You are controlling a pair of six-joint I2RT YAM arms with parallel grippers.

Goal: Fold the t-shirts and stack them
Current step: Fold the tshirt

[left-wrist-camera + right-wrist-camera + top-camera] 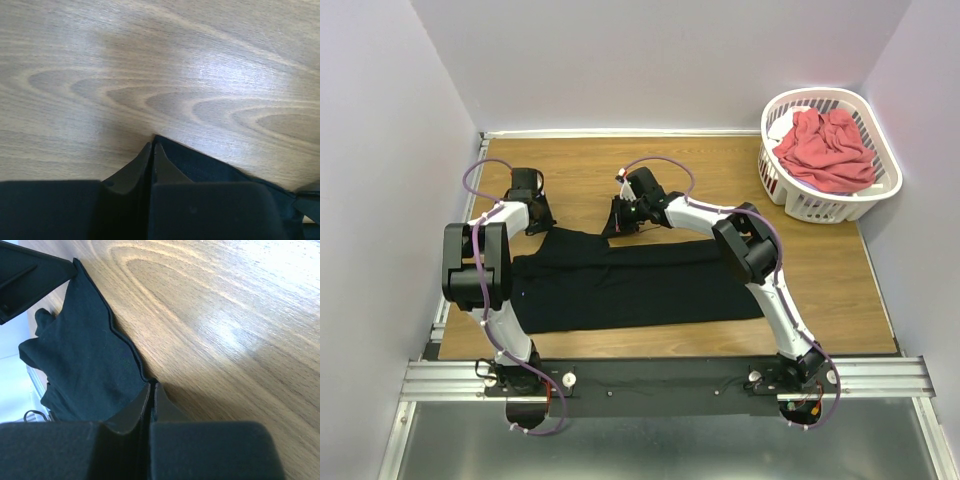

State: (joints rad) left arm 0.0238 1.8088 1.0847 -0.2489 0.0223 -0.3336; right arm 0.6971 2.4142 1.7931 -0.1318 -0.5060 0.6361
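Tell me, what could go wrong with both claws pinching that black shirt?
1. The left gripper and the right gripper each pinch only the very edge of the black t-shirt, so the cloth could slip out when lifted.
2. Both grips sit toward the shirt's left end, so the unheld right part may drag or bunch and spoil the fold.

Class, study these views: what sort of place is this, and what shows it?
Probably a robotics lab test cell: a left arm and a right arm on a metal rail at a wooden table, plain walls boxing it in, a black t-shirt and a laundry basket as props.
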